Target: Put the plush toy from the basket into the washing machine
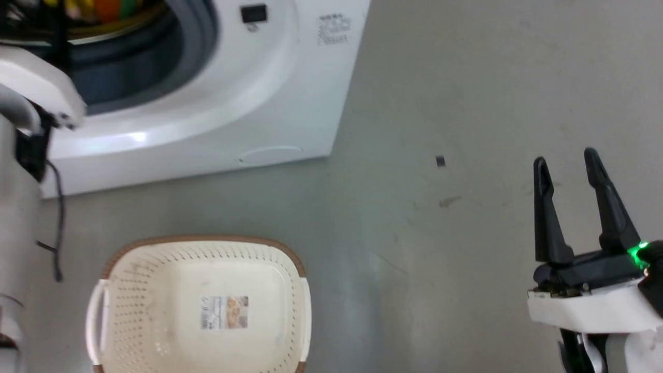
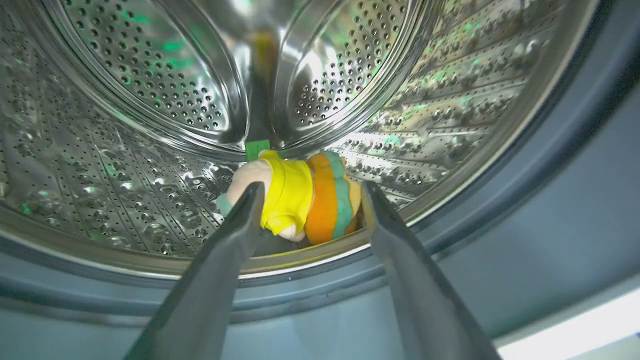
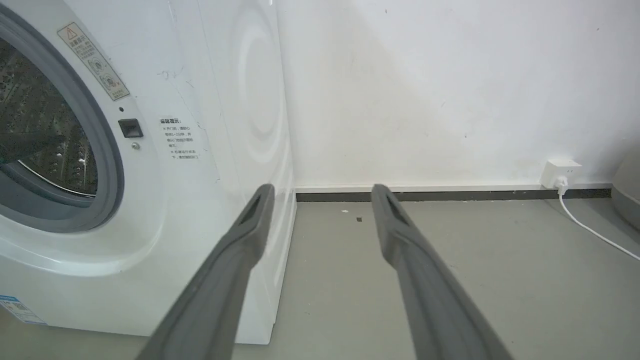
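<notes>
Showing the toy (image 2: 320, 205) lying at the bottom of the drum (image 2: 125, 165), close to its front lip and the grey gasket (image 2: 550, 225). We see the left gripper (image 2: 311, 189) reaching into the washer (image 1: 290, 77), jaws apart, one tip at either side of the toy; whether they touch it we cannot tell. The basket (image 1: 207, 241) shows its bare labelled base. The right gripper (image 1: 564, 156) hangs over the floor (image 1: 466, 259), jaws apart. We judge snagging the main risk: a finger catching the fabric on withdrawal could drag the toy over the lip.
</notes>
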### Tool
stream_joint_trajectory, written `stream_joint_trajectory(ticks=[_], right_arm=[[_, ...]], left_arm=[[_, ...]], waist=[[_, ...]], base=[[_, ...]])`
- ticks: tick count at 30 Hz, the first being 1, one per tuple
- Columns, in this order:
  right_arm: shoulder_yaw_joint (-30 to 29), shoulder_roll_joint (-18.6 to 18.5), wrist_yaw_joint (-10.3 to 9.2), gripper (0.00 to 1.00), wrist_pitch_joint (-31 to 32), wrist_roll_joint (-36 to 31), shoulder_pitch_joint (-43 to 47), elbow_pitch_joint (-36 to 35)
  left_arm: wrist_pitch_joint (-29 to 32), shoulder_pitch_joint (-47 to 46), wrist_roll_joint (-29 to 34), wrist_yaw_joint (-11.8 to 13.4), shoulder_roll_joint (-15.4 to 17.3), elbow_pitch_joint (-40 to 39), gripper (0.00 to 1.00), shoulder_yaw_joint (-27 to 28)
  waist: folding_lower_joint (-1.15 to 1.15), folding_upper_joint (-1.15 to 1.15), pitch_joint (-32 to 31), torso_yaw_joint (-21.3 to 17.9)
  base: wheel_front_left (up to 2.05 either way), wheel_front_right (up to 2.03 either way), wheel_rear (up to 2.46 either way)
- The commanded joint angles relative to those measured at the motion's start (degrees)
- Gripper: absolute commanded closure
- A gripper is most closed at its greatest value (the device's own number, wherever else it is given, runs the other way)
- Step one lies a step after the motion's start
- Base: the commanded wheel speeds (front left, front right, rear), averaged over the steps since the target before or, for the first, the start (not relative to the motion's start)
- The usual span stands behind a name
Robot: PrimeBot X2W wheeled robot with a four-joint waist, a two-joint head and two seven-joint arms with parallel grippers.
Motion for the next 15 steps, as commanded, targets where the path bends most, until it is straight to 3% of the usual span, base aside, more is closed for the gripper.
stream_joint_trajectory(ticks=[1, 15], right_arm=[[-0.3, 0.0, -0.04, 0.00, -0.3, -0.4, 1.0, 0.2], [-1.6, 0.0, -0.04, 0.00, -0.3, -1.4, 8.2, 2.0]], left_arm=[[-0.3, 2.0, -0.4, 0.3, -0.7, -2.1, 0.00, 0.7], [-0.3, 35.4, 1.3, 7.3, -10.5, -38.6, 0.00, 9.7]], waist=[[0.00, 0.00, -5.9, 3.9], [0.00, 0.00, -18.7, 10.7]], base=[[0.00, 0.00, 0.00], [0.00, 0.00, 0.00]])
